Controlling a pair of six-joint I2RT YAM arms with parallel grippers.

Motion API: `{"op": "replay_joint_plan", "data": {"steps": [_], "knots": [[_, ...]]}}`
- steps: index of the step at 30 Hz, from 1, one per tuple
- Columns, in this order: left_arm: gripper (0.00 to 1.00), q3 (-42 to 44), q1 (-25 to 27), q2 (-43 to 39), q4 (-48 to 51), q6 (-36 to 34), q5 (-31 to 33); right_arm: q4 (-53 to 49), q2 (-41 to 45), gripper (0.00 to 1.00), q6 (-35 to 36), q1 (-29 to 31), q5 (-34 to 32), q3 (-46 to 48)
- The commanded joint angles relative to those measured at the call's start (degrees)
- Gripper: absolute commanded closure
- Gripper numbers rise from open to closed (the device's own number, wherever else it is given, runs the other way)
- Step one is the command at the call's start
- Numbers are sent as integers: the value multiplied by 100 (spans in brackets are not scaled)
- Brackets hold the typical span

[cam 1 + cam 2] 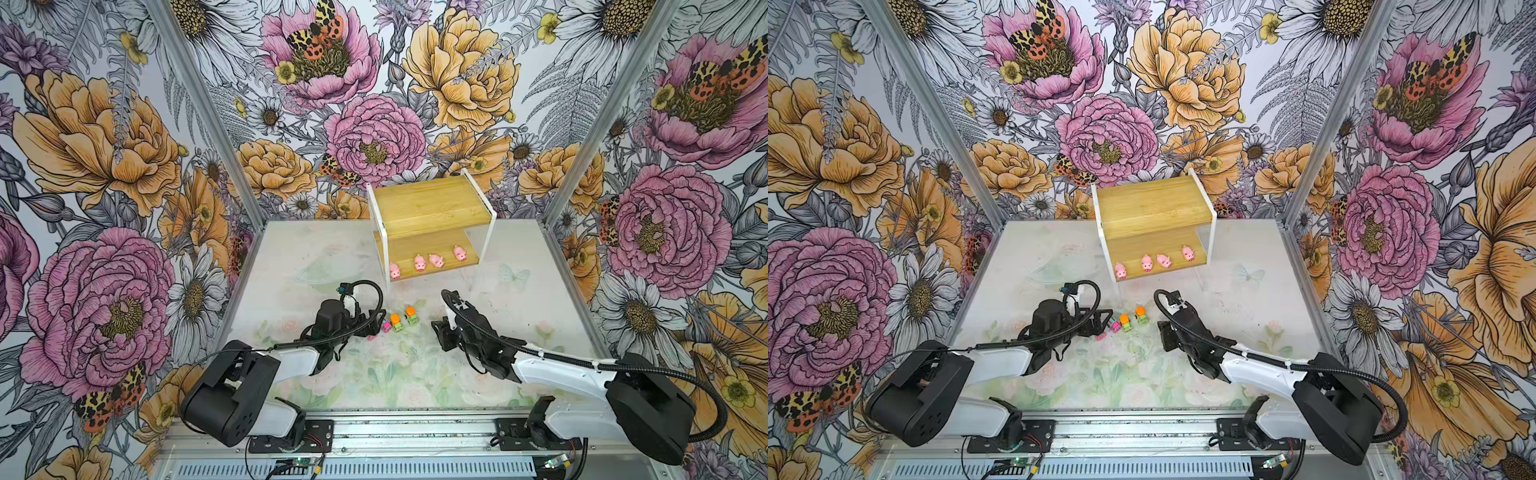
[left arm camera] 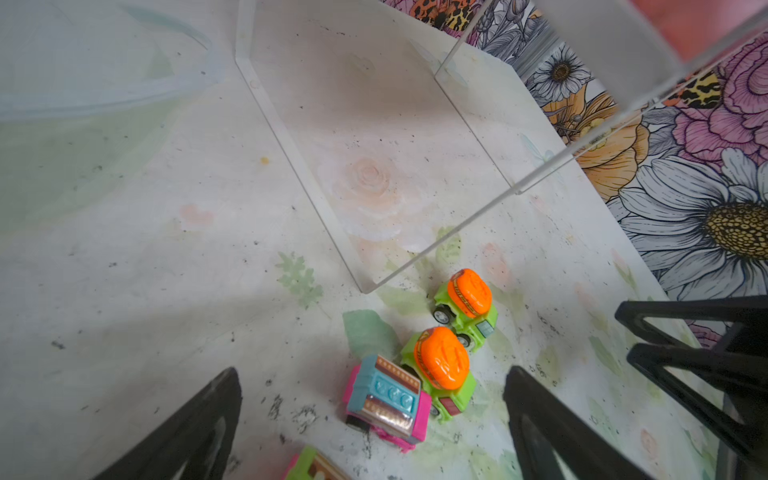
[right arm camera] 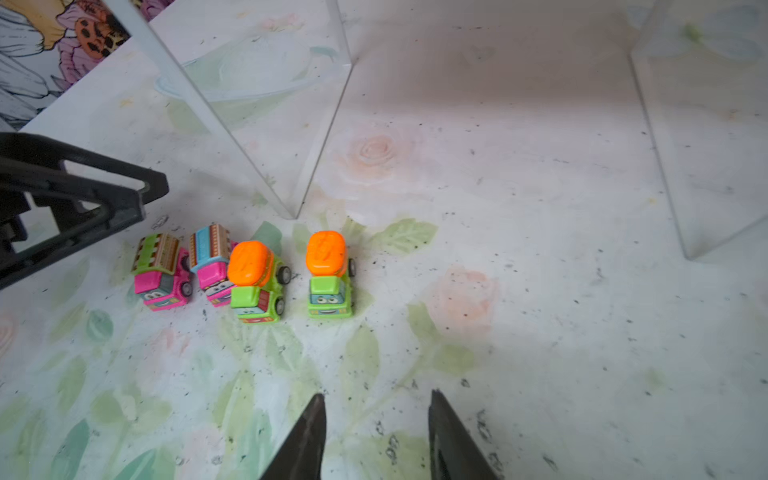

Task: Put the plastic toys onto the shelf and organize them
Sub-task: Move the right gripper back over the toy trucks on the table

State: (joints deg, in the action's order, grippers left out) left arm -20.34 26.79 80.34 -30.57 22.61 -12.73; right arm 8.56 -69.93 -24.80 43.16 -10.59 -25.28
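Both are empty, fingers apart — the right hand (image 3: 376, 395) short of the four cars (image 3: 255, 282), the left hand (image 1: 377, 322) just beside their row on the worktop (image 3: 540, 332). Beyond — four pigs (image 1: 419, 262) on the shelf (image 1: 432, 208), lower board.

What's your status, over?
Both open, empty: left hand, right hand. Four pigs on shelf lower board. Four cars on table. Nothing blocking.
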Motion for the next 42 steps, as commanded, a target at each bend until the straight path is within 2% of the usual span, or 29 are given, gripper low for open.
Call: {"op": "replay_joint_plan", "data": {"steps": [1,8,16,20,26,34,42], "knots": [[1,-197,172,99,-17,90,114,148,454,59,-300,-178,-362,169],[1,-195,213,187,-19,221,206,297,764,58,-220,-351,252,532],[1,-61,204,-122,257,185,368,1144,-75,50,-13,-343,855,544],[1,106,157,-444,436,165,502,1706,-805,46,-26,-265,956,383],[1,310,56,-945,718,126,604,2231,-1661,45,19,-85,924,-24],[1,415,-66,-1298,946,44,702,2180,-2233,45,70,-27,963,-681],[1,445,-173,-1316,952,16,658,2000,-2727,46,91,-9,1020,-1153]]}}
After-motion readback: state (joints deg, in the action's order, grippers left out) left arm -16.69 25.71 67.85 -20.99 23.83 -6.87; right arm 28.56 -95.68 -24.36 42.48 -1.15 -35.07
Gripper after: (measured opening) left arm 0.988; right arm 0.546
